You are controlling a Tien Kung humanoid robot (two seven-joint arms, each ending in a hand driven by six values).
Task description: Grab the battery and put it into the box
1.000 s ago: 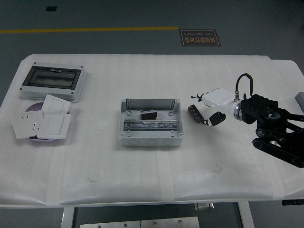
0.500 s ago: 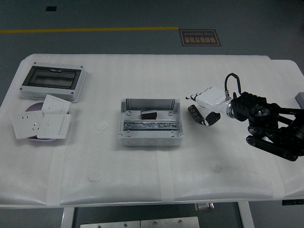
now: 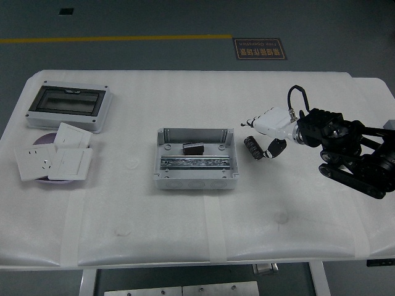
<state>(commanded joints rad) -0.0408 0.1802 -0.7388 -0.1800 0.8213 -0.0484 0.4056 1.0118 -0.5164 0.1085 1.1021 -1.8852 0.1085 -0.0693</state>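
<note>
The battery (image 3: 252, 148), a short dark cylinder, lies on the white table right of the box. The box (image 3: 165, 174) is a grey open enclosure at the table's middle, with a metal rail and a small dark block (image 3: 193, 147) inside. My right hand (image 3: 259, 139), white with black fingertips, comes in from the right and hovers just over and right of the battery. Its fingers (image 3: 249, 122) are spread behind the battery and its thumb (image 3: 274, 148) is beside it. It holds nothing. My left hand is out of view.
A grey enclosure with a dark clear lid (image 3: 68, 106) stands at the far left. White wall sockets and switches (image 3: 52, 159) lie stacked on a purple plate in front of it. A grey object (image 3: 390, 124) shows at the right edge.
My right hand and arm have shifted left and farther back, closer over the battery. The battery has stayed in about the same spot on the table.
</note>
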